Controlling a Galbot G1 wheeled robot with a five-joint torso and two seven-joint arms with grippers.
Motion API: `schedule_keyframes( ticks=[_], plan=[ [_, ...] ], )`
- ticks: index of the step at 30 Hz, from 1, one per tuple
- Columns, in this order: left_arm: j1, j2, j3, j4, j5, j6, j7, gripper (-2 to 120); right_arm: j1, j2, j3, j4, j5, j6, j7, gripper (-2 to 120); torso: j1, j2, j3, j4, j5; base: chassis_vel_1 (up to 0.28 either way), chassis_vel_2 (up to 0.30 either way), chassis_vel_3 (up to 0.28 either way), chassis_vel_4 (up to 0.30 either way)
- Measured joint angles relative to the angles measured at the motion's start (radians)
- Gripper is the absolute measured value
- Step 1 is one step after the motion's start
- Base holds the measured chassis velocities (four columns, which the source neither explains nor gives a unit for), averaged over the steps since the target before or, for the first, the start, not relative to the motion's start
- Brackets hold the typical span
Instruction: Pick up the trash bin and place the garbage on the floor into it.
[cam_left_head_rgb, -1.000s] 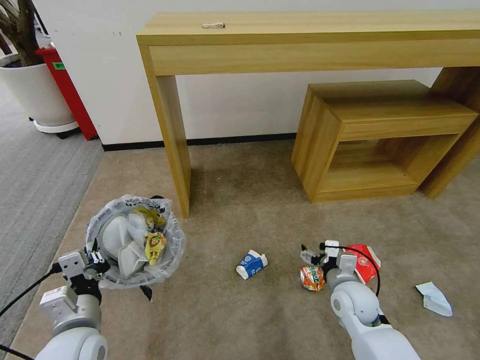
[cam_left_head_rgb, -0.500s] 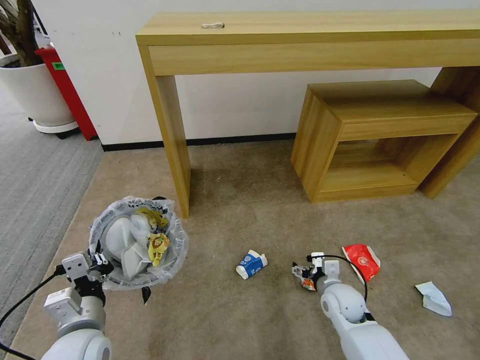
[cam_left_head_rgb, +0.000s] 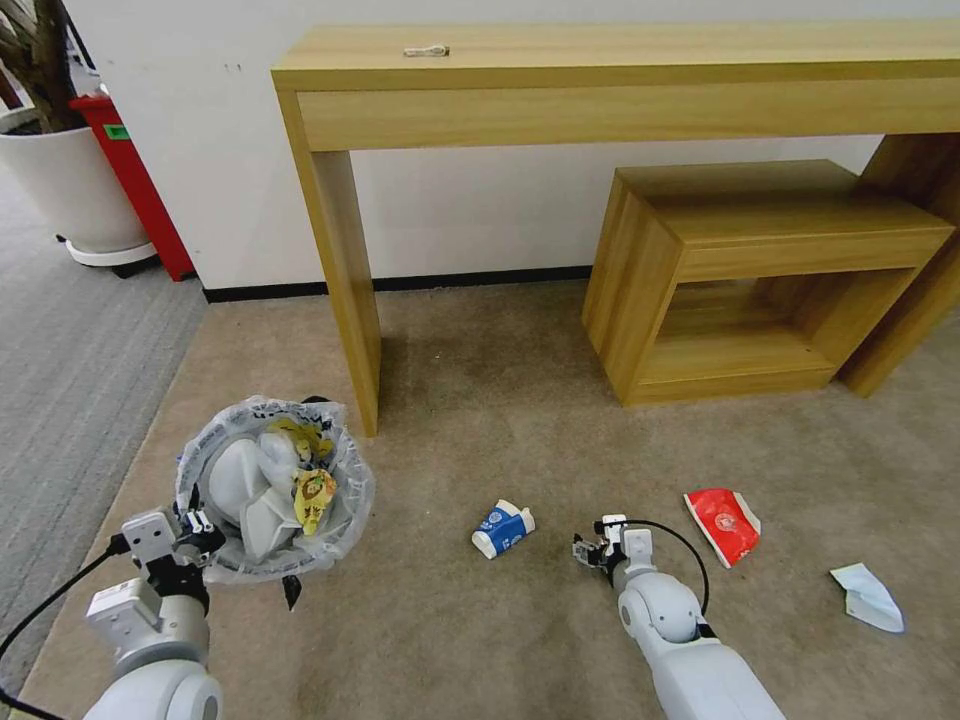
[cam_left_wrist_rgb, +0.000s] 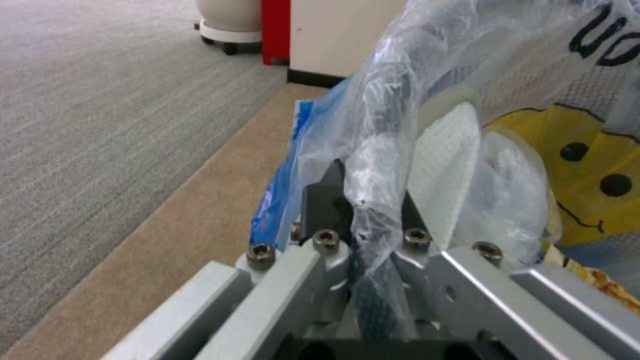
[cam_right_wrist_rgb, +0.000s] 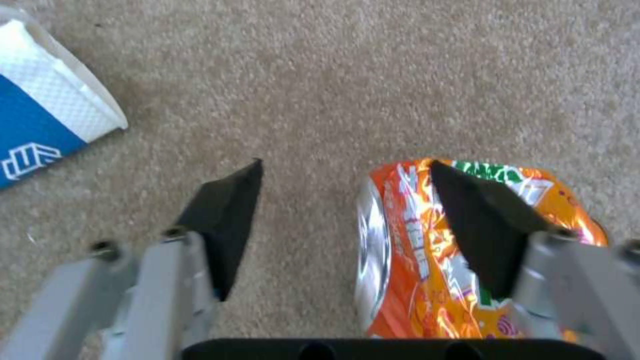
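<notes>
My left gripper (cam_left_head_rgb: 195, 528) (cam_left_wrist_rgb: 370, 200) is shut on the rim of the trash bin (cam_left_head_rgb: 275, 490) (cam_left_wrist_rgb: 393, 115), holding it above the floor (cam_left_head_rgb: 480, 420) at my left. The bin's crinkly bag holds white slippers and yellow wrappers. My right gripper (cam_left_head_rgb: 595, 550) (cam_right_wrist_rgb: 343, 165) hangs open just over the carpet. A crushed orange can (cam_right_wrist_rgb: 413, 250) lies partly in its gap and partly under one finger (cam_right_wrist_rgb: 480, 225). A blue-white carton (cam_left_head_rgb: 503, 528) (cam_right_wrist_rgb: 40, 125) lies beside that gripper. Further right are a red paper box (cam_left_head_rgb: 723, 522) and a pale-blue scrap (cam_left_head_rgb: 868, 597).
A long wooden desk (cam_left_head_rgb: 620, 90) stands against the wall, one leg (cam_left_head_rgb: 350, 290) just beyond the bin. A low wooden stool (cam_left_head_rgb: 760, 270) sits under it at the right. A tall red bin (cam_left_head_rgb: 135, 180) and a white planter (cam_left_head_rgb: 70, 190) stand at the far left on grey carpet.
My right gripper has moved left and nearer to me, now covering the orange can in the head view and uncovering the red box. The left gripper and bin barely shifted.
</notes>
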Motion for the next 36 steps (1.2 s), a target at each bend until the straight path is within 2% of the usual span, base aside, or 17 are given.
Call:
schedule_keyframes(
  ticks=[2, 4, 6, 7, 11, 12, 14, 17, 23, 31, 32, 33, 34, 36],
  plan=[
    [-0.002, 0.000, 0.001, 0.001, 0.000, 0.000, 0.000, 1, -0.002, 0.000, 0.000, -0.007, -0.005, 0.000, 0.000, 54, 0.000, 0.000, 0.000, 0.0000, 0.0001, 0.000, 0.000, 0.000, 0.000],
    [-0.003, 0.000, 0.001, 0.002, 0.000, 0.000, 0.001, 1, -0.002, 0.001, 0.000, -0.012, -0.008, 0.000, 0.000, 51, 0.000, 0.000, 0.000, 0.0000, 0.0001, 0.000, 0.000, 0.000, 0.000],
    [-0.003, 0.000, 0.003, 0.004, 0.000, 0.000, 0.002, 1, -0.002, 0.000, 0.002, -0.021, -0.013, 0.000, 0.000, 40, 0.000, 0.000, 0.000, 0.0000, 0.0001, 0.000, 0.000, 0.000, 0.000],
    [-0.003, 0.000, 0.003, 0.004, 0.000, 0.000, 0.002, 1, -0.002, 0.000, 0.002, -0.021, -0.013, 0.000, 0.000, 40, 0.000, 0.000, 0.000, 0.0000, 0.0001, 0.000, 0.000, 0.000, 0.000],
    [-0.003, 0.001, 0.003, 0.009, 0.000, 0.000, 0.003, 1, 0.002, -0.002, 0.009, -0.040, -0.019, 0.001, -0.001, 22, 0.000, 0.000, 0.000, 0.0000, 0.0000, 0.000, 0.000, 0.000, 0.000],
    [-0.003, 0.001, 0.003, 0.009, 0.000, 0.000, 0.003, 1, 0.002, -0.002, 0.009, -0.040, -0.019, 0.001, -0.001, 22, 0.000, 0.000, 0.000, 0.0000, 0.0000, 0.000, 0.000, 0.000, 0.000],
    [-0.003, 0.001, 0.003, 0.009, 0.000, 0.000, 0.004, 1, 0.007, -0.002, 0.012, -0.049, -0.020, 0.005, -0.004, 12, 0.000, 0.000, 0.000, 0.0001, 0.0000, 0.000, 0.000, 0.000, 0.000],
    [-0.003, 0.002, 0.003, 0.009, 0.000, 0.000, 0.004, 1, 0.008, -0.003, 0.013, -0.054, -0.021, 0.010, -0.008, 8, 0.000, 0.000, 0.000, 0.0001, 0.0000, 0.000, 0.000, 0.000, 0.000],
    [-0.006, 0.004, 0.003, 0.009, 0.001, 0.000, 0.004, 1, 0.001, -0.008, 0.014, -0.044, -0.021, 0.029, -0.011, 8, 0.000, 0.000, 0.000, 0.0000, 0.0001, 0.000, 0.000, 0.000, 0.000],
    [-0.008, 0.004, 0.011, 0.014, 0.003, 0.002, 0.004, 1, -0.041, -0.027, 0.013, 0.048, 0.012, 0.062, -0.012, 8, 0.000, 0.000, 0.000, 0.0000, 0.0002, 0.000, 0.000, 0.000, 0.000],
    [-0.008, 0.004, 0.014, 0.018, 0.002, 0.002, 0.004, 1, -0.052, -0.032, 0.012, 0.077, 0.031, 0.076, -0.014, 8, 0.000, 0.000, 0.000, -0.0001, 0.0003, 0.000, 0.000, 0.000, 0.000],
    [-0.007, 0.002, 0.022, 0.026, -0.001, 0.003, 0.004, 1, -0.075, -0.041, 0.009, 0.142, 0.070, 0.132, -0.033, 8, 0.000, 0.000, 0.000, -0.0001, 0.0000, 0.000, 0.000, 0.000, 0.000],
    [-0.007, 0.002, 0.022, 0.026, -0.001, 0.003, 0.004, 1, -0.075, -0.041, 0.009, 0.142, 0.070, 0.132, -0.033, 8, 0.000, 0.000, 0.000, -0.0001, 0.0000, 0.000, 0.000, 0.000, 0.000],
    [-0.004, -0.001, 0.036, 0.035, -0.007, 0.005, 0.003, 1, -0.098, -0.051, 0.008, 0.218, 0.097, 0.243, -0.094, 8, 0.000, 0.000, 0.000, -0.0001, 0.0001, 0.000, 0.000, 0.000, 0.000]
  ],
)
